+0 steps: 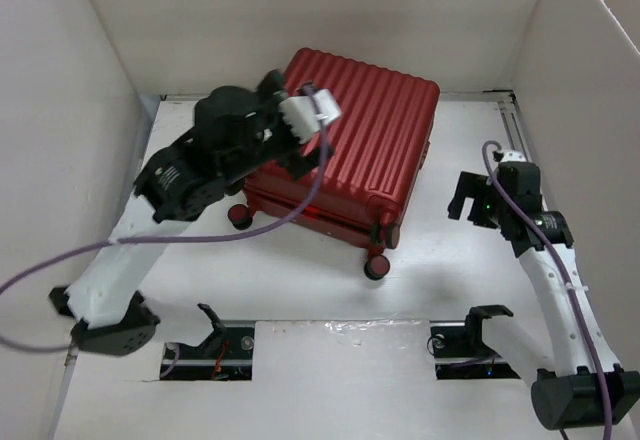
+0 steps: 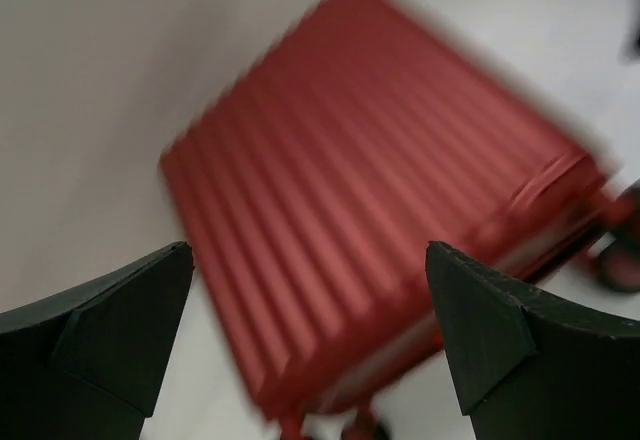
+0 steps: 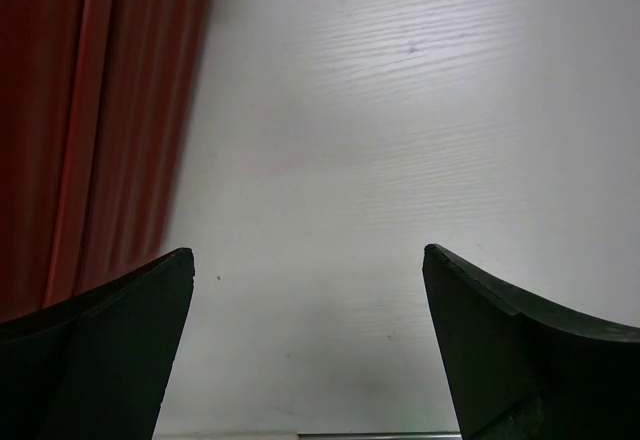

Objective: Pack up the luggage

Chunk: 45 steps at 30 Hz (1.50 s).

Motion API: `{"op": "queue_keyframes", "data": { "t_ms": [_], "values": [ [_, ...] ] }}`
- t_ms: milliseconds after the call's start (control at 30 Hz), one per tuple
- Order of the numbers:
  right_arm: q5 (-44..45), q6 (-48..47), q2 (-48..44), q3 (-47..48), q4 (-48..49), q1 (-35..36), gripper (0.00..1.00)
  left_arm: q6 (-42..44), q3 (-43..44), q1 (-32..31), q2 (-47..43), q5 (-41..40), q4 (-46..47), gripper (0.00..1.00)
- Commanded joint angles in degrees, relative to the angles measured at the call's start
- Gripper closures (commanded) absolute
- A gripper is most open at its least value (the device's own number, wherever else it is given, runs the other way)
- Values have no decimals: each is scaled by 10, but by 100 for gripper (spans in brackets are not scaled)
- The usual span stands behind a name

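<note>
The luggage [image 1: 365,145] is a dark-red ribbed hard-shell suitcase. It lies closed on the white table at the back centre, with small red-and-black wheels [image 1: 376,268] at its near edge. My left gripper [image 1: 272,88] hovers above the suitcase's left back part, open and empty. In the blurred left wrist view the ribbed shell [image 2: 370,200] fills the space below my open left gripper [image 2: 310,260]. My right gripper [image 1: 468,200] is open and empty over bare table right of the suitcase. In the right wrist view, where it [image 3: 305,260] also shows, the suitcase's side [image 3: 90,110] is at the left.
White walls enclose the table on the left [image 1: 60,110], back and right [image 1: 590,90]. A purple cable [image 1: 200,240] hangs from the left arm across the near side of the suitcase. Two black mounts [image 1: 215,335] sit at the table's near edge.
</note>
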Motion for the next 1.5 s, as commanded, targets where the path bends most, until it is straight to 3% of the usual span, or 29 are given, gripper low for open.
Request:
{"op": "queue_keyframes", "data": {
  "t_ms": [0,133,267,433,467,600,767,800,833,967,1100,1167,1300,1400,1433,1467],
  "values": [
    [-37,20,4,-32,66,37,0,65,-145,91,-88,-43,-45,0],
    [-58,20,77,-45,112,75,0,108,-195,216,-126,91,-168,0],
    [-112,10,147,-40,178,75,0,151,-257,349,-108,111,-194,0],
    [-116,4,207,-18,198,90,0,160,-399,359,-129,84,-112,0],
    [-110,4,213,-18,203,96,0,148,-412,359,-129,84,-57,0],
    [-133,-1,238,-26,236,90,0,98,-427,359,-102,83,5,0],
    [-161,-1,255,-37,282,84,0,62,-460,397,-66,8,88,2],
    [-168,-1,255,-43,288,84,0,62,-460,397,-61,16,95,8],
    [-168,-7,255,-43,294,84,0,62,-453,397,-55,23,95,36],
    [-175,-7,282,-38,300,73,0,61,-423,397,-10,70,32,100],
    [-169,-27,355,18,305,45,3,81,-418,397,-17,115,-13,100],
    [-174,-44,397,67,299,39,7,95,-434,378,-33,115,-31,100],
    [-210,-91,515,248,251,53,16,125,-458,284,-73,114,-89,100],
    [-281,-135,602,412,221,75,16,113,-487,154,-96,84,-96,100],
    [-294,-146,623,497,193,91,16,104,-487,71,-96,64,-96,100],
    [-308,-172,668,540,174,99,16,99,-487,34,-96,46,-96,100]
  ]
}}
